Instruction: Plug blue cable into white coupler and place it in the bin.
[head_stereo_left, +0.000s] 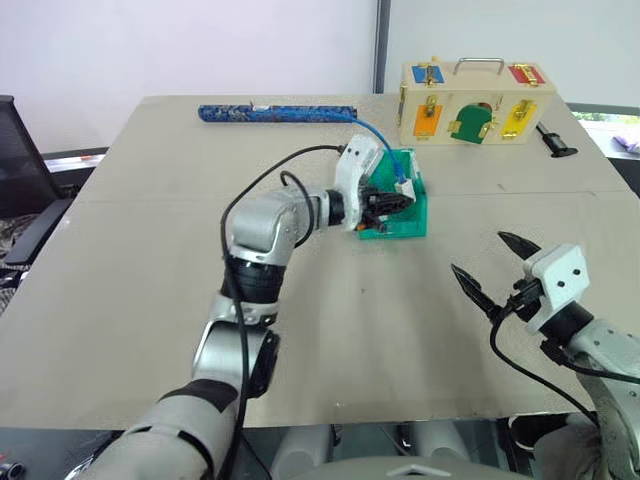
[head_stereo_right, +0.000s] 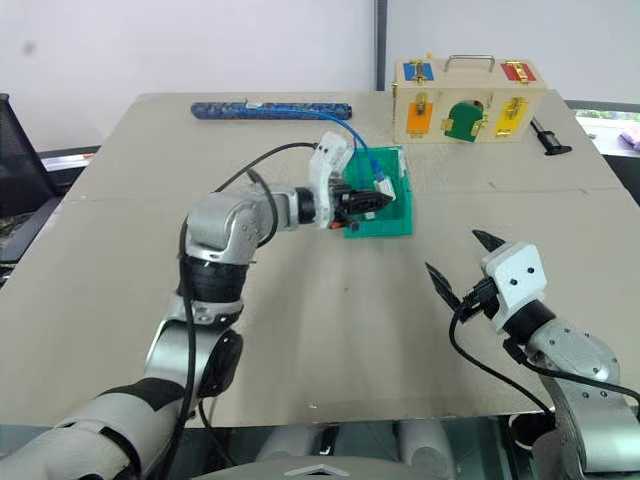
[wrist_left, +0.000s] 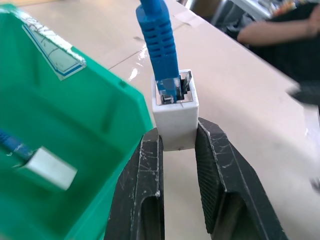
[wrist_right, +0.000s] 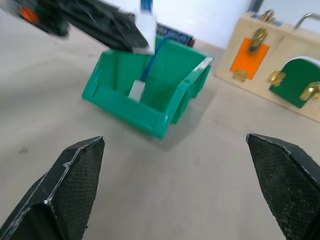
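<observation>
My left gripper (wrist_left: 175, 139) is shut on the white coupler (wrist_left: 175, 117), pinching its lower end between both fingers. The blue cable (wrist_left: 159, 42) has its plug seated in the coupler's socket; from there it arcs back across the table (head_stereo_left: 383, 143). The gripper (head_stereo_left: 397, 200) hovers over the teal-green bin (head_stereo_left: 412, 222), just above its rim. Inside the bin (wrist_right: 125, 107) lies another white block (wrist_right: 136, 91) on a short blue cord. My right gripper (head_stereo_left: 480, 254) stands open near the table's front right, pointing at the bin with nothing between its fingers.
A pale wooden box (head_stereo_left: 475, 105) with coloured doors stands at the back right, a small black tool (head_stereo_left: 555, 140) beside it. A long dark-blue bar (head_stereo_left: 275, 113) lies along the back edge. A person's arm (wrist_left: 270, 30) shows beyond the table in the left wrist view.
</observation>
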